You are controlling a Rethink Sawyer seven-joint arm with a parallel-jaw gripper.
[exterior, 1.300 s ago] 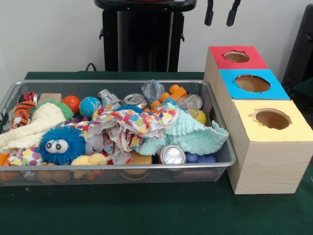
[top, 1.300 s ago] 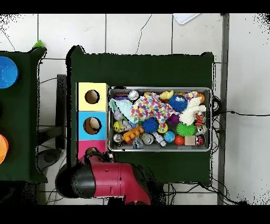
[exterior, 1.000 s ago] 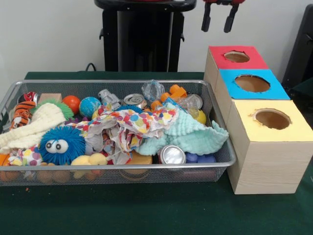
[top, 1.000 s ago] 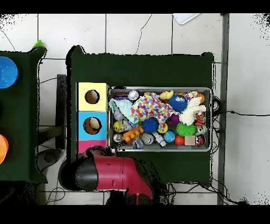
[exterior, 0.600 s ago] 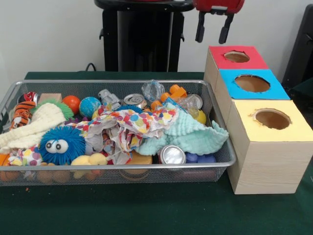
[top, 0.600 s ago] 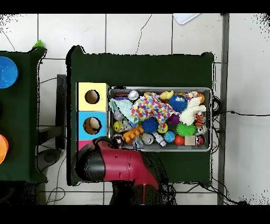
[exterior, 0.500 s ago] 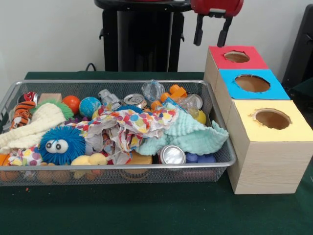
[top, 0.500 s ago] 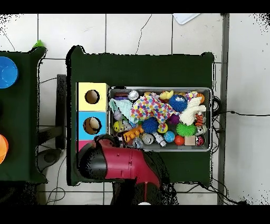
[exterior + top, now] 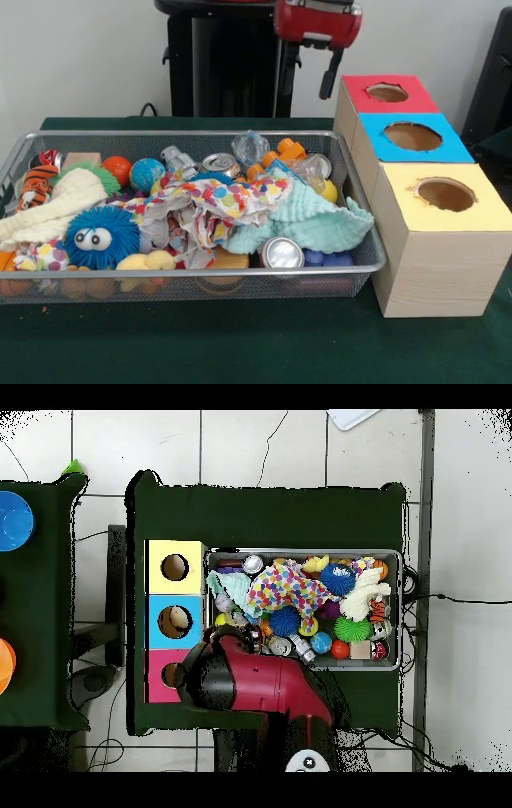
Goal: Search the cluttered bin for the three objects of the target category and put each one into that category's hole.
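Polka-dot cloth [image 9: 210,204] crumpled mid-basket [image 9: 192,136], mint waffle cloth [image 9: 316,220] beside it, jaws [image 9: 308,76] spread, empty

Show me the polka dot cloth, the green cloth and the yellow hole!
polka dot cloth [image 9: 210,200]: front view, on its middle folds.
green cloth [image 9: 316,220]: front view, on its waffle middle.
yellow hole [image 9: 446,194]: front view, inside the opening.

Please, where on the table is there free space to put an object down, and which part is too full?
Free: the green cloth strip in front of the wire basket and the yellow-topped box, and the wide strip beyond the basket in the overhead view. Crowded: inside the basket, packed with toys, cans and cloths.
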